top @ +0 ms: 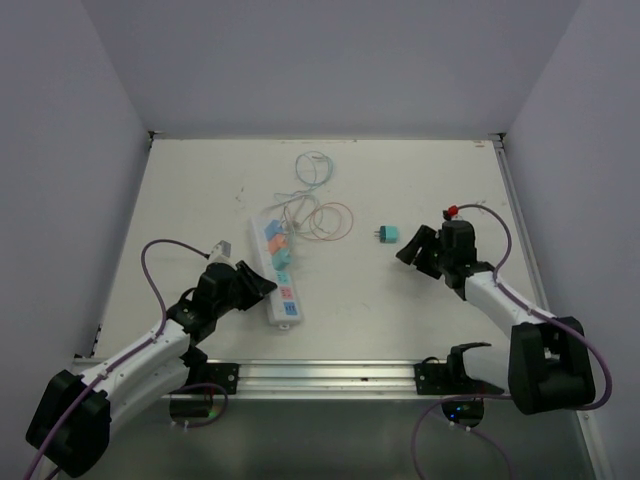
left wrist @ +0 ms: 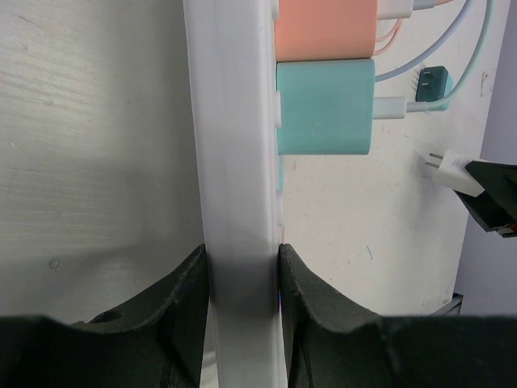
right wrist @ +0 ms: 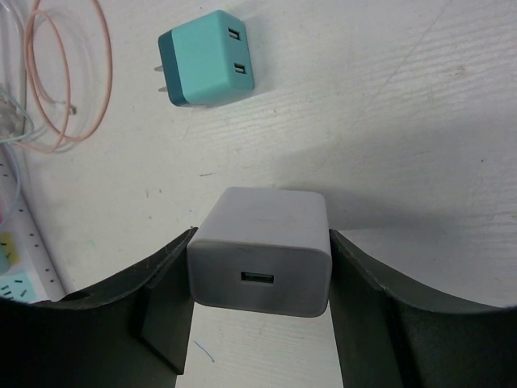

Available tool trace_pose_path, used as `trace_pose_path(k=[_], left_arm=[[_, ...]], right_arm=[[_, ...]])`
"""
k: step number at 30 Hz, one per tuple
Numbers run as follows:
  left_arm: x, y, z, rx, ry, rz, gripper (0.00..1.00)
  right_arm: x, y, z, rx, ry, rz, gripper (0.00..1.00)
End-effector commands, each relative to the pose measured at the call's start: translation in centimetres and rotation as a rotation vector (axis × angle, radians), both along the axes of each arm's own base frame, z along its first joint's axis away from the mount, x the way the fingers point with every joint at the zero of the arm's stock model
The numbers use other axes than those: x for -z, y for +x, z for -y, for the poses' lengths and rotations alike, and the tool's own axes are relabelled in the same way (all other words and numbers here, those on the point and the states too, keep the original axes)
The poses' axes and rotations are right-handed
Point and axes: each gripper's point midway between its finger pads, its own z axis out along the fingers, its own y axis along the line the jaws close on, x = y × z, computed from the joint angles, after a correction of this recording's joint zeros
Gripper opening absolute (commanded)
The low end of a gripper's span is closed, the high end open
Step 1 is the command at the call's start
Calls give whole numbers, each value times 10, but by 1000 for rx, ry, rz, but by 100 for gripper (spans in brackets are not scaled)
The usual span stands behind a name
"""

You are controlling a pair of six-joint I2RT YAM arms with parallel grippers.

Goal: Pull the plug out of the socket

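Observation:
The socket, a long white power strip (top: 279, 272), lies left of centre with colour-labelled outlets. My left gripper (top: 256, 284) is shut on its near end; in the left wrist view both fingers press the strip's sides (left wrist: 234, 162). A teal charger (left wrist: 325, 109) and an orange charger (left wrist: 327, 28) sit plugged into it. My right gripper (top: 413, 246) is shut on a white USB plug (right wrist: 262, 250), held clear of the strip just above the table. The gripper (right wrist: 262, 242) has a finger on each side of the plug. The plug also shows in the left wrist view (left wrist: 449, 166).
A loose teal plug (top: 388, 235) lies on the table just left of my right gripper; it also shows in the right wrist view (right wrist: 208, 58). Thin orange and pale blue cables (top: 318, 205) coil beyond the strip's far end. Walls stand on three sides.

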Motion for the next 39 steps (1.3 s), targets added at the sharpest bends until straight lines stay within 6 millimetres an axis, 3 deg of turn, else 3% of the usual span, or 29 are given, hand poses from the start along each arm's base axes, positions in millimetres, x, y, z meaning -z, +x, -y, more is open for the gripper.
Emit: trace_pose_path(k=[1,7,14,23,29,34,39], left_arm=[[19,-10,-5,33,52,-34,0],[20,-10,-4,38,46,-36,0],[18,-10,-4,35,42,-29,0],[17,-10,-5,32,43,-24,0],[18,-12,-5,34,42,-27,0],[18,-12,-5,33,42,-24,0],[17,-12,-4,41,37,-25,0]], right_arm=[[-3,-3,-3,-75,-32,66,24],[11,-12,-5,-103,-149,61,27],[16,-20,-33,-195,-338,78,33],[37,-31,-46,-264,-490,-18,58],[41,-26,-47,-256,-523,-68,73],[47,-19,-43,-235,-568,-98,72],[39,5,-35,-185,-608,-89,59]])
